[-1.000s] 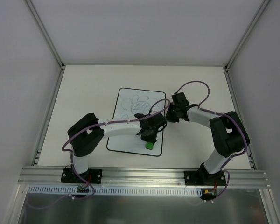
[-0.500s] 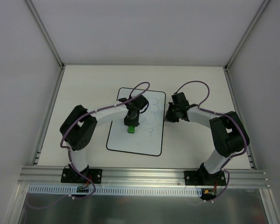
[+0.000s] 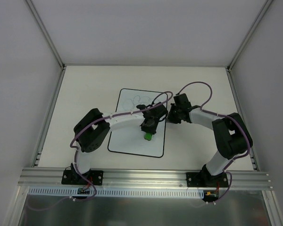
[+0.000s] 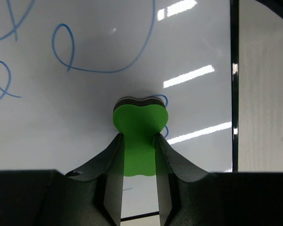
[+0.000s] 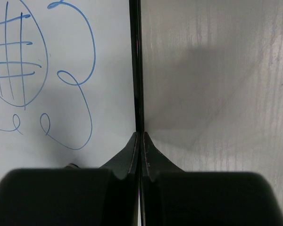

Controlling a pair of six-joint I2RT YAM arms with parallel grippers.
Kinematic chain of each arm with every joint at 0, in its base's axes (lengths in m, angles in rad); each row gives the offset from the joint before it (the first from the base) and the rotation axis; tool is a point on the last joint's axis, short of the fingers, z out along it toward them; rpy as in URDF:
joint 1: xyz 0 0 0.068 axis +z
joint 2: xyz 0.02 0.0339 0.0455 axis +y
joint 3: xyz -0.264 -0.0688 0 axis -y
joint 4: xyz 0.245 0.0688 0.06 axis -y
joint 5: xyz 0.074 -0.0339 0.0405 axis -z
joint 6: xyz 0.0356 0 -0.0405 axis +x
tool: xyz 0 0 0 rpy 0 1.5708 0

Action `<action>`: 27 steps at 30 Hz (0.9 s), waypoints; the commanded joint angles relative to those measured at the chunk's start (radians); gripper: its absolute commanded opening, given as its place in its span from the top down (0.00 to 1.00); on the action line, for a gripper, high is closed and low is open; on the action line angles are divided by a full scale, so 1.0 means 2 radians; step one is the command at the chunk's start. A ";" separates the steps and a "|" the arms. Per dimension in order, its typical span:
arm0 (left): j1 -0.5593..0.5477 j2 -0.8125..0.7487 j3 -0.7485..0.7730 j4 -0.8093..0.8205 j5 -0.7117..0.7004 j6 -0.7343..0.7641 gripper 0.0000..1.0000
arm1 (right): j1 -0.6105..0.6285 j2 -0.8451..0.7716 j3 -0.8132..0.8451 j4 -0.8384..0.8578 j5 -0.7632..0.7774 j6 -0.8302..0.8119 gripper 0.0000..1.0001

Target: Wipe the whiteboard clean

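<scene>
— green eraser [image 4: 139, 117]: status?
— clamped in the left gripper [image 4: 138, 140], touching the whiteboard [image 3: 132, 141] at the table [image 3: 85, 94] centre, near its right border.
— right gripper [image 5: 140, 137]?
— jaws fully together, holding nothing, tips at that border.

From the top camera we look steeply down from above and behind the arms [image 3: 118, 121], far enough back to take in the whole worktop [image 3: 94, 89] and the whiteboard [image 3: 129, 141]. From the left wrist we look along the left gripper [image 4: 138, 141], very near the whiteboard, facing its surface and its right border [image 4: 233, 94], with a strip of worktop beyond. From the right wrist we look along the right gripper [image 5: 140, 139], equally near, with that same border running up the middle, whiteboard to its left and worktop to its right. Both wrist views share this right edge, and the top view holds both patches.
</scene>
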State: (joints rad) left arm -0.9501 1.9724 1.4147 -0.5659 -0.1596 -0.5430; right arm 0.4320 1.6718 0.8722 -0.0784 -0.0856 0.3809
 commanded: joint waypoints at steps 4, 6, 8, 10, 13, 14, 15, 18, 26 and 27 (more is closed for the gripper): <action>-0.004 -0.029 -0.070 -0.018 0.022 -0.041 1.00 | -0.002 -0.010 -0.015 -0.029 0.040 -0.008 1.00; 0.028 -0.047 -0.095 -0.018 0.022 -0.048 1.00 | -0.001 -0.011 -0.016 -0.031 0.040 -0.008 1.00; 0.058 -0.060 -0.108 -0.018 -0.001 -0.048 1.00 | -0.002 -0.011 -0.016 -0.031 0.040 -0.008 1.00; 0.075 -0.072 -0.116 -0.018 -0.005 -0.041 1.00 | -0.002 -0.011 -0.016 -0.031 0.040 -0.009 1.00; 0.087 -0.071 -0.099 -0.022 -0.011 -0.025 1.00 | -0.003 -0.010 -0.015 -0.032 0.040 -0.009 1.00; 0.086 -0.067 -0.092 -0.022 -0.007 -0.021 1.00 | -0.003 -0.010 -0.014 -0.032 0.040 -0.009 1.00; 0.082 -0.057 -0.075 -0.022 0.004 -0.015 1.00 | -0.003 -0.008 -0.014 -0.032 0.040 -0.009 1.00; 0.066 -0.028 -0.035 -0.021 0.002 0.009 1.00 | -0.004 -0.008 -0.014 -0.033 0.040 -0.009 1.00; 0.007 0.046 0.041 -0.021 0.031 0.047 1.00 | -0.006 -0.009 -0.013 -0.034 0.040 -0.009 1.00; 0.006 0.054 0.050 -0.022 0.033 0.046 1.00 | -0.007 -0.009 -0.014 -0.036 0.040 -0.009 1.00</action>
State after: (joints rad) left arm -0.9070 2.0186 1.4834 -0.5873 -0.1371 -0.4850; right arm 0.4294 1.6653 0.8692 -0.0811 -0.0750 0.3805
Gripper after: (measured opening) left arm 0.264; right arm 0.007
